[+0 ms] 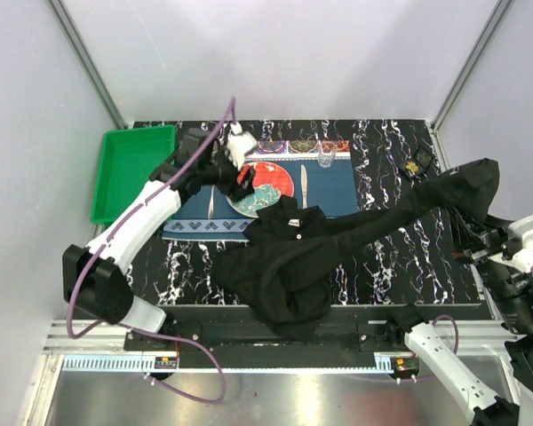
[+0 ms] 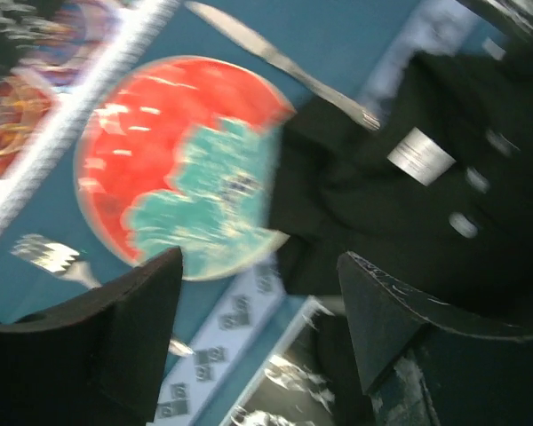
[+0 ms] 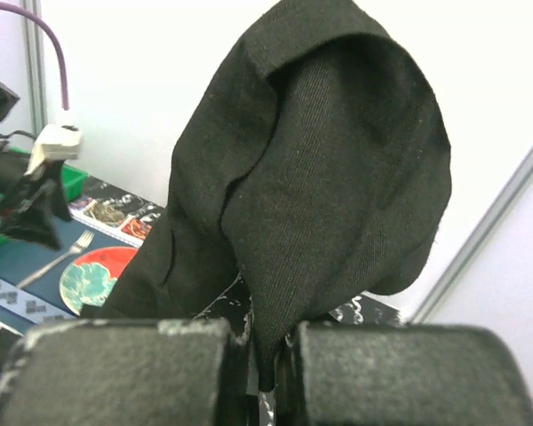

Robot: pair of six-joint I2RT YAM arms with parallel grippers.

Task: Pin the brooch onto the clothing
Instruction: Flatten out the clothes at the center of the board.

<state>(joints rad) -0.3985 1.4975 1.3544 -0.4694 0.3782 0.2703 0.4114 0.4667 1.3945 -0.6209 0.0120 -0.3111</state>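
Blunt black fingers [image 3: 133, 364] of the right gripper [image 3: 265, 342] fill the bottom of the right wrist view, pressed together on a fold of the clothing [image 3: 320, 160]; the black cloth rises from between them in a tall hooded peak against the white wall. From above, that gripper [image 1: 476, 245] sits at the table's right edge, and the pinched sleeve stretches from it down and leftward to the rest of the clothing [image 1: 284, 266], which lies bunched at the near middle of the black marbled table [image 1: 391, 257]; its collar overlaps the near edge of the blue placemat [image 1: 338, 191].

Over the placemat hangs the left gripper [image 1: 240, 182], its jaws spread apart with nothing between them; the left wrist view, blurred, shows its two fingers [image 2: 133, 328] framing the gap [image 2: 258, 302] above the rim of a red and teal plate [image 2: 186, 169] and the edge of the collar [image 2: 382, 204]; a white label [image 2: 419, 155] and small white buttons [image 2: 466, 224] show on the cloth.

The brooch [image 1: 414, 166], a tiny gold spot, lies on the table at the far right, beyond the placemat's end and near the raised sleeve, held by neither gripper.

A fork [image 1: 211, 202] lies left of the plate [image 1: 262, 188] and a knife [image 1: 305, 182] right of it; a clear glass [image 1: 326, 158] stands at the mat's far edge; a green tray [image 1: 129, 173] sits at the far left.
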